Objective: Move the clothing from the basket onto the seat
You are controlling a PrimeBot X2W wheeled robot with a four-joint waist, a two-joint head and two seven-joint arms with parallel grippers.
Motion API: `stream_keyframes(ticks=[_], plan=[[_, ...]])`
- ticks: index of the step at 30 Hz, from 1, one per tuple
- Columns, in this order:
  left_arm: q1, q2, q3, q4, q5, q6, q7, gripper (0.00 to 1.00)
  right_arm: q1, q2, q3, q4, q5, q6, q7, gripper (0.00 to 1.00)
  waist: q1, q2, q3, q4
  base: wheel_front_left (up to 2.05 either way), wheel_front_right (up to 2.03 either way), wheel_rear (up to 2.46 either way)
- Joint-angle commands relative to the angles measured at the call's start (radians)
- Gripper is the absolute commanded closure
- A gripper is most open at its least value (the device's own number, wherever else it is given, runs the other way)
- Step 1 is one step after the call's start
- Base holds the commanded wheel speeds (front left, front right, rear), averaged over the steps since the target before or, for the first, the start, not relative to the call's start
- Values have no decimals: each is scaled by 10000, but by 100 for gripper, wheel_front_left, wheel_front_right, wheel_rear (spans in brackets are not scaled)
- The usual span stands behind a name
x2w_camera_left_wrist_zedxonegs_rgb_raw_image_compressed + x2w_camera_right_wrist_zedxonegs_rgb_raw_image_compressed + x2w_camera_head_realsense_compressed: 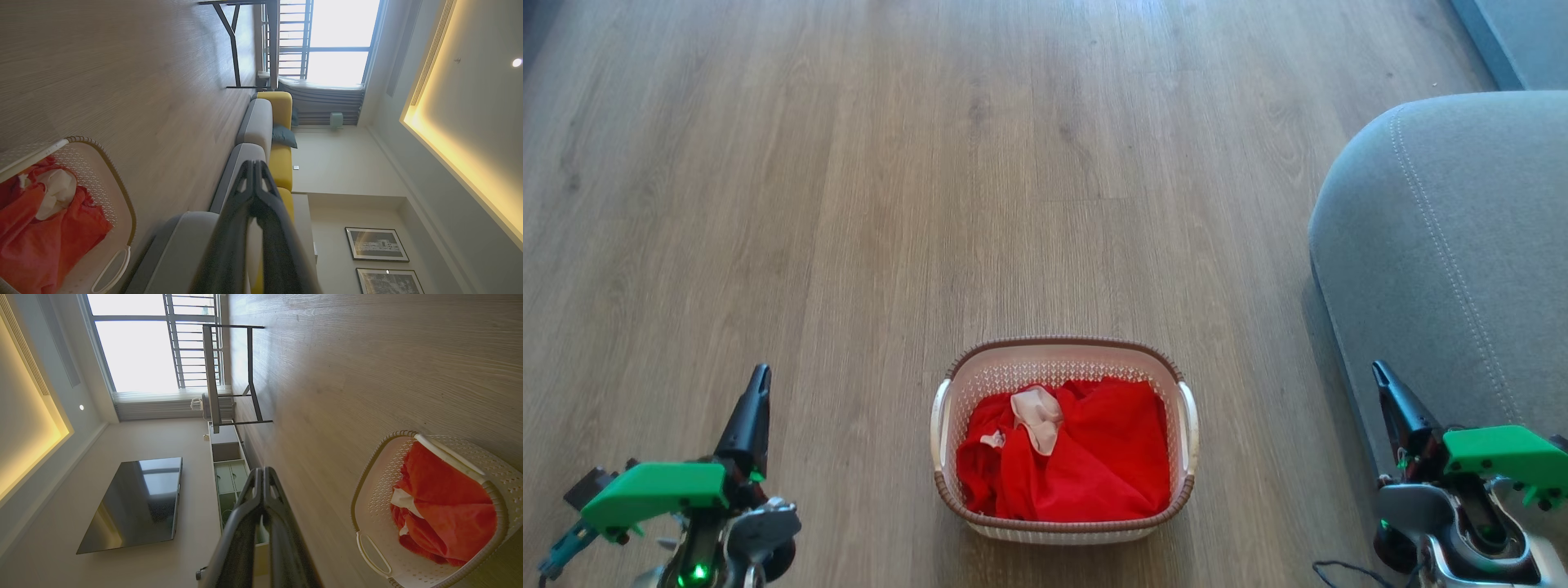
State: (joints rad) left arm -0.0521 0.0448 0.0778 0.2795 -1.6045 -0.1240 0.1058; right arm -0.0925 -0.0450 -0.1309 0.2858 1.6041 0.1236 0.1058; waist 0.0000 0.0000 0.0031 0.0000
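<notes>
The two framed prints [376, 244] on the wall in your left wrist view are too small and soft to tell whether they carry any lettering.

Your left gripper [758, 382] sits at the lower left of the head view. Its two dark fingers are pressed together into a single point that angles up and slightly right over the bare wood floor [849, 204], well apart from the basket [1062, 345]. Your right gripper [1380, 377] sits at the lower right with its fingers closed flat on each other, gripping nothing, and the tip leans left. It shows against the near edge of the seat [1445, 245], but you probably cannot judge from here whether it touches the fabric. In the left wrist view, the fingers [229, 228] meet at the tip.

The basket stands on the floor between your two grippers, low in the centre of the head view. The clothing [1103, 465] is heaped inside it, bright red and covering the basket's floor. A pale pink piece [1037, 416] lies on top toward the rear left. The grey seat, with its double stitched seam, is to the basket's right, with a strip of floor between them.
</notes>
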Motion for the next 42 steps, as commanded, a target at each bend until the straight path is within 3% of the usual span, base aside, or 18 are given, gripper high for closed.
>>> stream_keyframes(ticks=[1,12,13,19,42], plan=[[-558,54,356,-346,-45,-67,72,100,-154,-52,174,-411,48,71,72,100,0,0,0,0,0,0,0],[-558,54,356,-346,-45,-67,72,100,-154,-52,174,-411,48,71,72,100,0,0,0,0,0,0,0],[-1,0,1,0,0,0,0,0,-1,0,0,-1,0,0,0,0,0,0,0,0,0,0,0],[489,-28,-37,793,9,11,-28,0,280,101,59,790,-9,1,-20,0,0,0,10,0,0,0,0],[-410,163,-326,1076,958,-3,-681,0,-601,-328,928,871,-705,13,-668,0,0,0,83,-5,0,0,0]])
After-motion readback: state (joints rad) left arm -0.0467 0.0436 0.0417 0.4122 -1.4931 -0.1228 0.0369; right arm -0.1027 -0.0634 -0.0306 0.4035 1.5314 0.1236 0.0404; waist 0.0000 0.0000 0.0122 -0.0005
